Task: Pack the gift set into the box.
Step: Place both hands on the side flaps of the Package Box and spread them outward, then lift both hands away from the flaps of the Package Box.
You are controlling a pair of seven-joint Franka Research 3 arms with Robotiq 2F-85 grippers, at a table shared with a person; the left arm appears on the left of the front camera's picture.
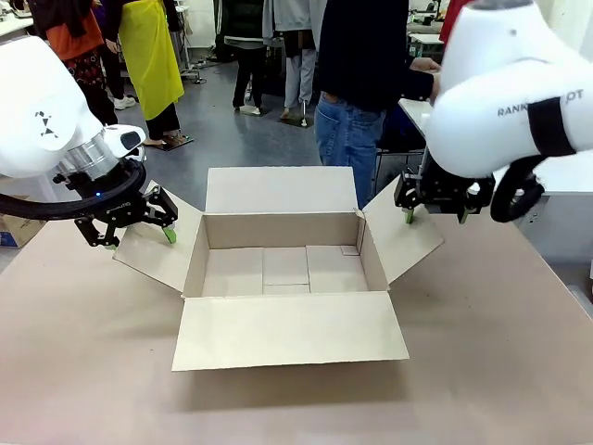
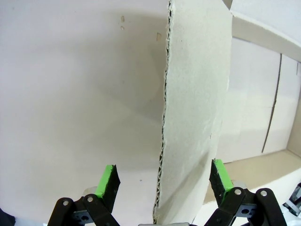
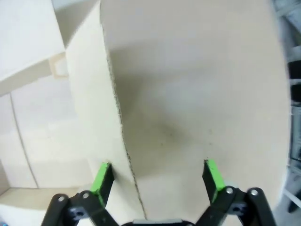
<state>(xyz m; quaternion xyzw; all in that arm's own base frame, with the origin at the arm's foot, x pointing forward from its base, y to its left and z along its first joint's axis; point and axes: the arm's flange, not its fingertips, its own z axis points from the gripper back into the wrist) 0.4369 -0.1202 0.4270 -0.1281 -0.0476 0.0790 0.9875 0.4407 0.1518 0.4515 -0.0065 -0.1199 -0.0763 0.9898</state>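
Cardboard box [image 1: 278,230] sits in the middle of the front view on the brown bench [image 1: 482,371], open at the top. Its four flaps are folded outward: the far flap [image 1: 278,190] stands up toward the person [image 1: 357,93] at the far side, and the near flap [image 1: 287,329] lies flat toward the lower edge of the frame. Inside, the bottom panels show as plain cardboard.

At the left of the frame, the left end effector [image 1: 139,236] hangs over the outer edge of the left flap [image 1: 153,250] with its green-padded fingers spread apart. In the left wrist view, that flap's corrugated edge runs up the picture between the two fingers; whether a pad touches it cannot be told.

At the right of the frame, the right end effector [image 1: 434,211] is at the outer edge of the right flap [image 1: 408,236], fingers likewise spread. In the right wrist view, the flap's edge rises just beside the picture-left finger, with bare bench between the pads.
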